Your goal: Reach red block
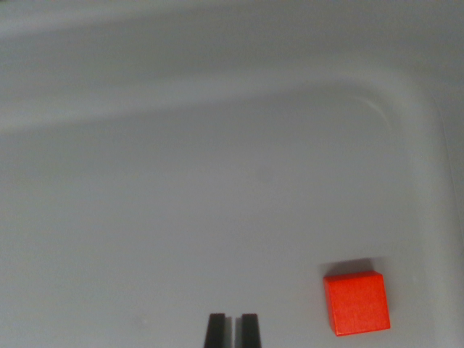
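Note:
A red block (356,302) lies flat on the white floor of a shallow tray, low on the wrist view's right. My gripper (233,330) shows only as two dark fingertips at the bottom edge, near the middle. They stand almost together, with a thin slit between them and nothing held. The block sits apart from them, well to their right and at about the same height in the picture.
The white tray (217,94) has a raised rim running across the top and curving down at the upper right corner (406,94). Bare tray floor spreads left of and above the fingertips.

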Motion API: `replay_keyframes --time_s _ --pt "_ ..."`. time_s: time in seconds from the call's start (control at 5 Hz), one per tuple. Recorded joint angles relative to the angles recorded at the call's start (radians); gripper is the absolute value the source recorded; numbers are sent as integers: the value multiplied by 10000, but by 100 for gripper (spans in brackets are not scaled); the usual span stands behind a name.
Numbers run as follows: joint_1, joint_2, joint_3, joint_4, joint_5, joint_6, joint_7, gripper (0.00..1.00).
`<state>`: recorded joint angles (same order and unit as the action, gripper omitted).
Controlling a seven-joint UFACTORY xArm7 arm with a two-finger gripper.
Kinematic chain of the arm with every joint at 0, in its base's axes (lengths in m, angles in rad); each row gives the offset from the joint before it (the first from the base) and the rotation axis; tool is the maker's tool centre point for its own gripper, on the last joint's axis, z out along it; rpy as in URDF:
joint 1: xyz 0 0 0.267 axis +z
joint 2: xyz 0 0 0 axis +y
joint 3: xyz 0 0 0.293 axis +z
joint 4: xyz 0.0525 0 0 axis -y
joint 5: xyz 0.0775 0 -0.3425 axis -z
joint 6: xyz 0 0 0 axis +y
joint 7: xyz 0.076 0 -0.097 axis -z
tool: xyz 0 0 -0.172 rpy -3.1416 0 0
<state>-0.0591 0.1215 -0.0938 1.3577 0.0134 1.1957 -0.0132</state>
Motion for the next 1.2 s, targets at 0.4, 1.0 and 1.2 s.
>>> replay_keyframes --time_s 0.4,1.0,1.2 --pt "-88 223 -82 -324 -1 -473 3 0" --pt "-259 661 -242 -958 -2 -1400 10 0" --pt "-259 661 -242 -958 -2 -1400 10 0"
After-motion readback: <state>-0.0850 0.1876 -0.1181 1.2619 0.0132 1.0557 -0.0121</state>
